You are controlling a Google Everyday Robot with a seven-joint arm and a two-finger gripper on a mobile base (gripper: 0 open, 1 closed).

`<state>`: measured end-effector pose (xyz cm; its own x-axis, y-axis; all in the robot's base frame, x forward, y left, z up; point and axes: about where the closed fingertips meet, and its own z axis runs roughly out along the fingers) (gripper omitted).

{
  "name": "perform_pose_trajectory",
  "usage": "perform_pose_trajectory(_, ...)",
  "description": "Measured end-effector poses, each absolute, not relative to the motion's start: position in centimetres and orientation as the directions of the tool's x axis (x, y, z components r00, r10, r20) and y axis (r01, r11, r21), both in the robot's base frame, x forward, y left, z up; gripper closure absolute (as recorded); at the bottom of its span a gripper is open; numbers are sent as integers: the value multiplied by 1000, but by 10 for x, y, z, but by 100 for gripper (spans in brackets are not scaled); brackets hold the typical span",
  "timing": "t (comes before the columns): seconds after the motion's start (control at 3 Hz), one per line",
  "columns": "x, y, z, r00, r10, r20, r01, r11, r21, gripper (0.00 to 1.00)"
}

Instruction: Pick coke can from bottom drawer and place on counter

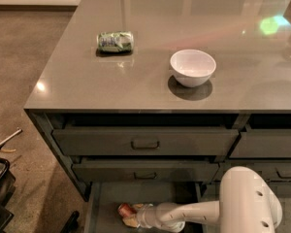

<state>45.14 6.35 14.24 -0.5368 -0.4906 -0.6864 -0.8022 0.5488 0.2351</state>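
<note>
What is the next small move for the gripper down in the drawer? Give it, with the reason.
Probably secure the coke can before lifting: the gripper is down in the open bottom drawer, right against the can, with the counter above as destination.

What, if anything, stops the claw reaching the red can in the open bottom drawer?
Probably nothing: the bottom drawer stands open, and the claw is down inside it, right beside the coke can.
</note>
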Motion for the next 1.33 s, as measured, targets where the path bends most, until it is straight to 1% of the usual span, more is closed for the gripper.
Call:
perform_pose_trajectory(0.33,451,63,143,-536,-491,-687,-803,548,236,100)
perform_pose_trajectory(0.67,452,52,164,-513,-486,-707,-826,502,254,100)
perform_pose_trajectory(1.0,451,-1,227,-495,-465,-734,-831,501,243,100)
perform_pose_trajectory(1.33,417,-42,293,-499,-474,-725,-825,515,231,100)
